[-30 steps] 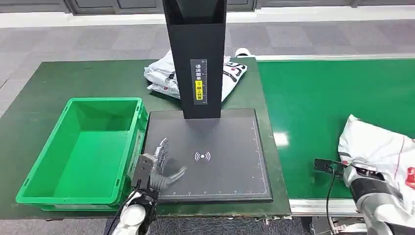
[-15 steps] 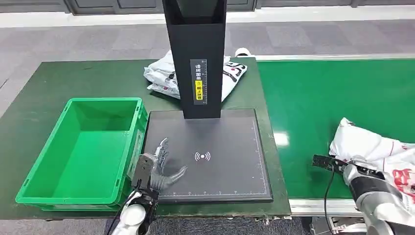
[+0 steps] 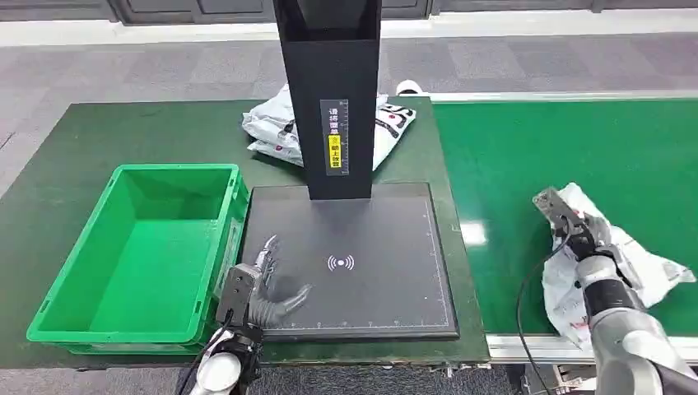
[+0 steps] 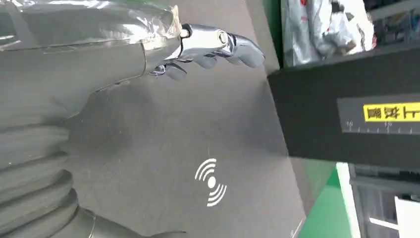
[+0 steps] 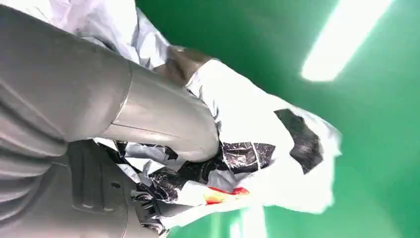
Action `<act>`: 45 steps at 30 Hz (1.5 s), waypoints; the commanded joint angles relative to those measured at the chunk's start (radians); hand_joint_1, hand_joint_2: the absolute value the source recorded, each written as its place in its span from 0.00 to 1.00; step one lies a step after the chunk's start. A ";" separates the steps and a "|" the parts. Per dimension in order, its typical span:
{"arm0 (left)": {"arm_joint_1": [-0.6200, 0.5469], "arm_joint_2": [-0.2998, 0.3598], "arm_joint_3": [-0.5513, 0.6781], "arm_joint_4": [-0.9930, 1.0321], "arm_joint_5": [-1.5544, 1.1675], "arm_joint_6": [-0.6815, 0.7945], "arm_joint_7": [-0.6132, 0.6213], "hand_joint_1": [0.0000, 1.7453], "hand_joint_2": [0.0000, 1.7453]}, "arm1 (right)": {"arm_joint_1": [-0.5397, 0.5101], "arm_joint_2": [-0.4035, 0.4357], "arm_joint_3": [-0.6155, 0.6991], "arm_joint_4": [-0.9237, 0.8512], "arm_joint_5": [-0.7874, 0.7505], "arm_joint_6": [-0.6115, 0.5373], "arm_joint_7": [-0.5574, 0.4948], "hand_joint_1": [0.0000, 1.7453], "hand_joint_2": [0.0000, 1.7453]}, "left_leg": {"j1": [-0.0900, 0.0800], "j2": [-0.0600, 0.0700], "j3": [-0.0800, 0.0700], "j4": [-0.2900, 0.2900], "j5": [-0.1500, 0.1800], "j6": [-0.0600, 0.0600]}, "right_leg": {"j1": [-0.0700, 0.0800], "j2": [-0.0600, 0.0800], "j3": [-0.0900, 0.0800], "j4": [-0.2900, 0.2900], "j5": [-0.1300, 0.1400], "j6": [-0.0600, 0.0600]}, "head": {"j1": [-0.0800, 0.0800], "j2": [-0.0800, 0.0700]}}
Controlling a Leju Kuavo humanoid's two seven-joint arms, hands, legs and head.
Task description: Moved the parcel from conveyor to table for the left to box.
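A white parcel [image 3: 638, 273] with red and black print is held up crumpled above the near edge of the green conveyor [image 3: 543, 148]. My right hand [image 3: 586, 237] grips its left end; in the right wrist view the thumb [image 5: 168, 121] presses into the parcel [image 5: 262, 144], bunching the plastic. My left hand [image 3: 262, 290] hovers open, fingers spread, over the near left corner of the black scanner pad [image 3: 387, 288]. The left wrist view shows that hand [image 4: 124, 54] above the pad [image 4: 168, 148], holding nothing.
An empty green box [image 3: 177, 170] stands left of the pad on the dark green table [image 3: 74, 148]. A tall black scanner column [image 3: 329, 90] rises from the pad's far edge. Other white parcels [image 3: 391, 123] lie behind it.
My right hand has risen and swung left and farther over the belt, pulling the parcel with it and crumpling it. The left hand has barely shifted.
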 commanded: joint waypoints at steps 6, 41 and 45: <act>0.010 -0.004 0.043 0.004 -0.026 0.022 -0.012 0.00 1.00 | 0.118 0.199 0.390 -0.684 -0.437 0.075 0.012 1.00 1.00 | 0.001 0.003 0.000 0.000 0.001 -0.001 | 0.001 0.002 -0.003 0.000 0.000 -0.001 | 0.000 0.000; -0.038 0.005 -0.023 0.045 -0.019 -0.002 -0.023 0.00 1.00 | 0.124 0.260 0.880 -0.645 -0.627 0.116 0.004 1.00 1.00 | 0.002 0.002 -0.003 0.000 0.001 -0.002 | 0.002 0.000 -0.004 0.000 0.001 -0.001 | 0.000 0.000; -0.058 0.017 -0.053 0.065 -0.004 0.017 -0.035 0.00 1.00 | 0.047 0.306 0.938 -0.516 -0.735 0.128 -0.006 1.00 1.00 | 0.002 0.005 -0.002 0.000 0.001 -0.002 | 0.003 0.002 -0.005 0.000 0.001 -0.001 | 0.000 0.000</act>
